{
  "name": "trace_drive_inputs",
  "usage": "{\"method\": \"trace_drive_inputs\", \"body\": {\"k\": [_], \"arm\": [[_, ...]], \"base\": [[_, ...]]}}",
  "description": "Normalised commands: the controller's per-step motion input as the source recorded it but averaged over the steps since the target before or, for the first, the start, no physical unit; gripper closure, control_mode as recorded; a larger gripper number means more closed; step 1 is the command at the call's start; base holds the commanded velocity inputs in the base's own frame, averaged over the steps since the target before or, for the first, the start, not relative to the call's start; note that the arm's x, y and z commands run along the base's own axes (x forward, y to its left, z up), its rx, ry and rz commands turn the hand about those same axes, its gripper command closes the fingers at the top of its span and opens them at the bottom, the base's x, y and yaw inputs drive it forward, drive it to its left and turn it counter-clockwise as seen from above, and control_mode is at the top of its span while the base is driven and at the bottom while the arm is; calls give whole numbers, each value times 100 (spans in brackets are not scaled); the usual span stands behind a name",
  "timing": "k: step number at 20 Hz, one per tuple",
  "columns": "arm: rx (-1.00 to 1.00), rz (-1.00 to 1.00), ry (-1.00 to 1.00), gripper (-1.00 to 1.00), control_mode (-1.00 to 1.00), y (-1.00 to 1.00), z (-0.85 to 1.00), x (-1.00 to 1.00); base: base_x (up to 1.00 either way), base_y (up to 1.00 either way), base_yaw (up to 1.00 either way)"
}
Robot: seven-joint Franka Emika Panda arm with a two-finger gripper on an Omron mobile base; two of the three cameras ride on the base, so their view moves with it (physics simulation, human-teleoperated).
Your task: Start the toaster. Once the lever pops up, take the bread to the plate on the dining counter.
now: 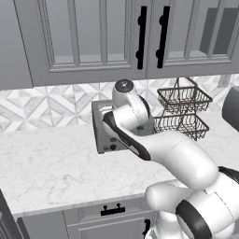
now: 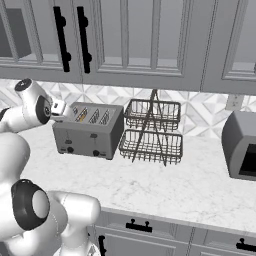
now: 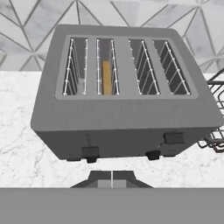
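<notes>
We saw the toaster (image 3: 124, 100) directly below and ahead of our hand (image 3: 112, 178), boxy brushed grey metal with four wire-lined slots. The bread (image 3: 106, 77) stood edge-on, golden-orange, in the second slot from the toaster's left end. The toaster rested on the white marbled counter (image 2: 165, 185), beside a two-tier wire basket (image 2: 151, 131). Whether our hand's fingers were apart or together, we could not tell; it held nothing.

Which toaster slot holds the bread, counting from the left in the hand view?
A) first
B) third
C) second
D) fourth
C: in the hand view the golden-orange edge of the bread stands in the second slot from the left of the toaster; the other three slots show only wire guides.
</notes>
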Motion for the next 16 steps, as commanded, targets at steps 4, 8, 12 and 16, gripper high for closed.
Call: {"method": "trace_drive_inputs", "body": {"k": [4,8,12,16], "arm": [[0,0,-14,100,-100,-13,7,-42],[0,0,-15,100,-100,-7,0,-35],[-1,0,-3,100,-100,-15,12,-2],[0,0,0,100,-100,-22,10,0]], "base": [[0,0,0],[0,0,0],[0,0,0],[0,0,0]]}}
